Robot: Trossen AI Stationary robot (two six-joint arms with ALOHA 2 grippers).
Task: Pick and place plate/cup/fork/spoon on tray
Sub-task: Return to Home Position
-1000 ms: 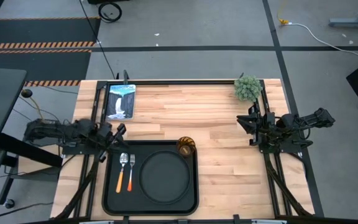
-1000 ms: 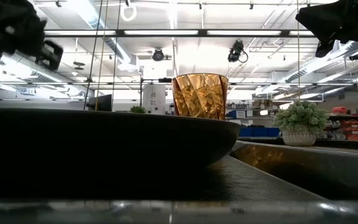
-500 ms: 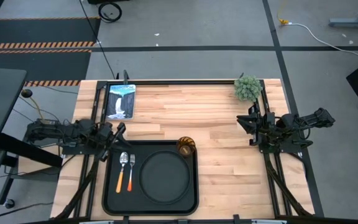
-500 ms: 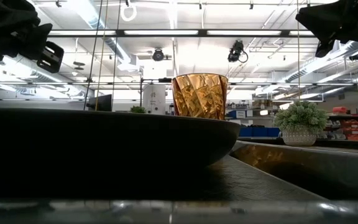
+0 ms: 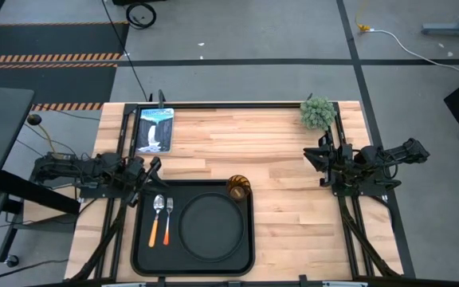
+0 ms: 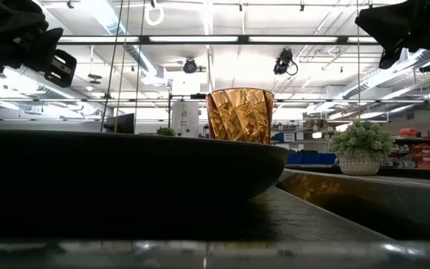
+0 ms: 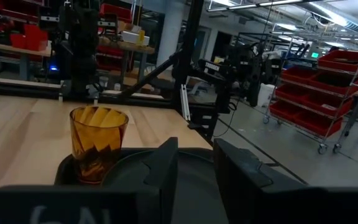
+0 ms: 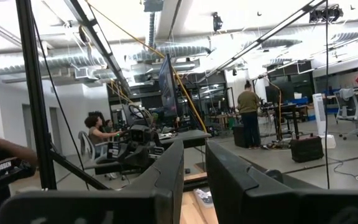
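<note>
The black tray lies at the table's near edge. On it are the round black plate, the amber cup upright at its far right corner, and a spoon and fork side by side at its left. My left gripper hovers at the tray's far left corner, fingers narrowly apart and empty; its wrist view shows the cup and plate ahead. My right gripper waits at the table's right side, fingers narrowly apart and empty.
A small potted plant stands at the far right corner and a picture card lies at the far left. Bare wood lies between the tray and the right arm. People are in the room beyond.
My left gripper has shifted a little above the tray's far left corner, then kept still. The things on the tray have not moved.
</note>
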